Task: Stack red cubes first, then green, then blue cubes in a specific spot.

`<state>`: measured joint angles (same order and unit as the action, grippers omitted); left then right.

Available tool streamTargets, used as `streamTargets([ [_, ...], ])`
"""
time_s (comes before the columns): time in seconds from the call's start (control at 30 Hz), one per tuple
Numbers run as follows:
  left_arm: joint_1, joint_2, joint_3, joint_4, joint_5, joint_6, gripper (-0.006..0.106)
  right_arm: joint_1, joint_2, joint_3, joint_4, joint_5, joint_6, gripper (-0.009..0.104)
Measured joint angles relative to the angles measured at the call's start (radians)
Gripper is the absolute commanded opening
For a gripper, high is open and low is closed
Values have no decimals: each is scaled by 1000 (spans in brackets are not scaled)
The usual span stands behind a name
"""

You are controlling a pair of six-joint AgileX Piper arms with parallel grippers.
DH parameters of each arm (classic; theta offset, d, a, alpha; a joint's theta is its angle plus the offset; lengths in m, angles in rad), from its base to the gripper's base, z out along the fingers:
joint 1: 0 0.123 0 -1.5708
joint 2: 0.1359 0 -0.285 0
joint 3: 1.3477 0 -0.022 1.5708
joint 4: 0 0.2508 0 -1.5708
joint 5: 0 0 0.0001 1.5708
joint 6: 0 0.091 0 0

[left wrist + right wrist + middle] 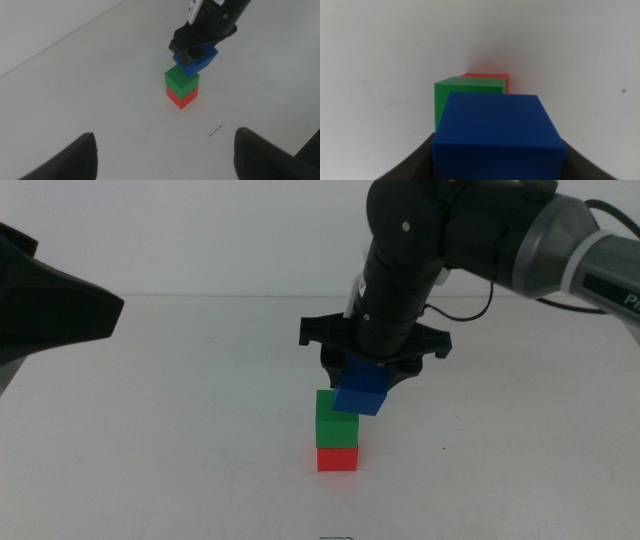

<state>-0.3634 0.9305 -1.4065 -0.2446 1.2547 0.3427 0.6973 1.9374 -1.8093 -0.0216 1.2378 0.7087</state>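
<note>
One blue cube (361,392) gripped, tilted.

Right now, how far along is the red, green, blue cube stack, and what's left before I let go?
Done: the small matte green cube sits on the small matte red cube on the white tabletop. In hand: the right gripper holds the deep-blue cube, tilted and offset toward the stack's right edge, not seated. Left: centre it on the green, lower, release. The left gripper waits open, off to the side.
</note>
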Motion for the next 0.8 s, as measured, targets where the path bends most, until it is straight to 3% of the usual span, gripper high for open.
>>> streamTargets([
  [0.3,0,0,0,0,0,0,94,43,42,-52,-10,-2,99,-1],
  [0.8,0,0,0,0,0,0,94,44,68,-58,-21,-1,103,-1],
])
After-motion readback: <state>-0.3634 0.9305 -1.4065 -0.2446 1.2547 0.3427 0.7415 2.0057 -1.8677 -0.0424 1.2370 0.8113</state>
